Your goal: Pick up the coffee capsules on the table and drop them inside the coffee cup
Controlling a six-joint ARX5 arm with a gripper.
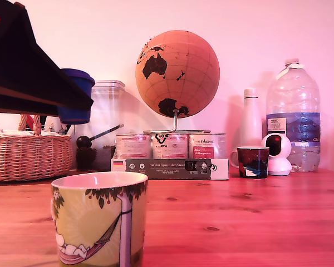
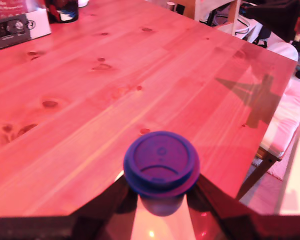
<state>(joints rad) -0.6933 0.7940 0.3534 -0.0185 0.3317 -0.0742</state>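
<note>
My gripper (image 2: 161,186) is shut on a blue-purple coffee capsule (image 2: 161,162), a round one with a wider flanged rim, held above bare wooden table. In the exterior view the gripper (image 1: 72,105) is a dark shape at the upper left, with the blue capsule (image 1: 76,94) at its tip. The coffee cup (image 1: 97,217), a yellow-green mug with a figure in a hammock, stands at the front of the table. It is below the gripper and slightly toward the exterior view's right. The mug is out of the wrist view. I see no other capsule on the table.
At the back stand a wicker basket (image 1: 28,156), a clear jar (image 1: 103,128), a globe (image 1: 177,72) over three tins, a dark box (image 1: 170,168), a small dark espresso cup (image 1: 252,161), a white camera (image 1: 278,153) and a water bottle (image 1: 294,117). The table edge (image 2: 270,125) drops to a chair.
</note>
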